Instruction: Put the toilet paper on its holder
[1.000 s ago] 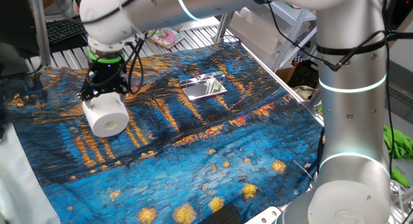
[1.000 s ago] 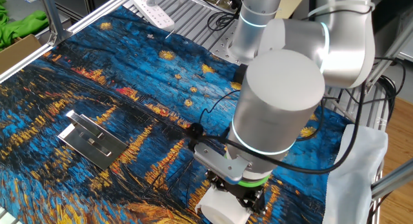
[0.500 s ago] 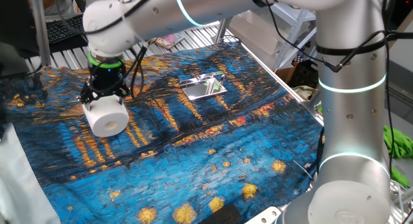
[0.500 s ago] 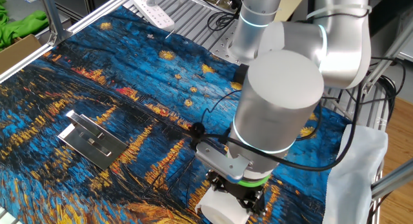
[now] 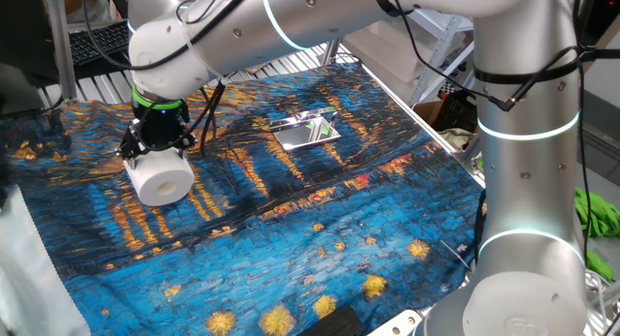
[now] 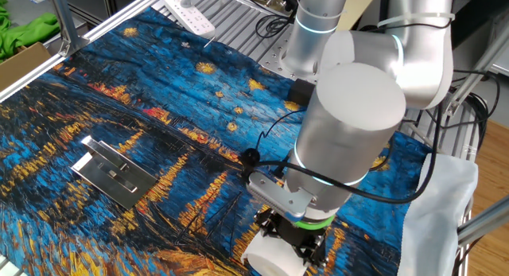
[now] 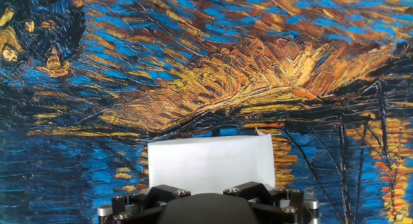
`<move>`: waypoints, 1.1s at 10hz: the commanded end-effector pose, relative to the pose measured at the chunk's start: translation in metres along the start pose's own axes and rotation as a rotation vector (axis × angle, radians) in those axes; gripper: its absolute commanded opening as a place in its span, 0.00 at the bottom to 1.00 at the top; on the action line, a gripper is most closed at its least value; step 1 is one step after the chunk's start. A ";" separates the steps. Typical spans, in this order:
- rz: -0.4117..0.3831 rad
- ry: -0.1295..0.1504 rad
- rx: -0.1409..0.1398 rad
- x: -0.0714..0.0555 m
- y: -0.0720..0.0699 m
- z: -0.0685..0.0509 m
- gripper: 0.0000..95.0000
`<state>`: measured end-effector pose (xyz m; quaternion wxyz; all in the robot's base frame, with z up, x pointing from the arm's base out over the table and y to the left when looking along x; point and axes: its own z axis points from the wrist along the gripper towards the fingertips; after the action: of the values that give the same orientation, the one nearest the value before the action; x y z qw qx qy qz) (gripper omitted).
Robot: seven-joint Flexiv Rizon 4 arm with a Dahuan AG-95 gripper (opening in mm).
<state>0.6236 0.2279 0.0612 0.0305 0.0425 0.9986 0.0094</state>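
The toilet paper (image 5: 160, 178) lies on its side on the painted cloth at the near left, its core hole facing one fixed camera. In the other fixed view the toilet paper (image 6: 273, 260) shows at the bottom edge under the wrist. My gripper (image 5: 158, 154) stands straight over it, open, with a black finger down each side of the roll. The hand view shows the toilet paper (image 7: 210, 161) as a white block right up against the hand. The holder (image 5: 305, 131), a shiny chrome plate, lies apart on the cloth toward the back; the holder (image 6: 111, 172) appears at the left in the other fixed view.
A white power strip (image 6: 191, 13) lies at the table's far edge. Green cloth in a cardboard box (image 6: 24, 33) sits off the table's corner. White fabric (image 6: 445, 220) hangs at the table's side. A keyboard (image 5: 97, 45) lies behind the cloth.
The arm has swung a little and the hand has sunk slightly lower over the roll. The roll and the holder have stayed where they were.
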 end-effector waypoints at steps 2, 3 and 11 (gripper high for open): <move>-0.020 -0.014 0.011 0.001 0.001 0.002 0.60; -0.040 -0.027 0.009 0.000 0.001 0.002 0.40; -0.015 -0.007 0.070 0.003 0.006 -0.006 0.00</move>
<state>0.6220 0.2345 0.0654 0.0334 0.0349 0.9984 -0.0288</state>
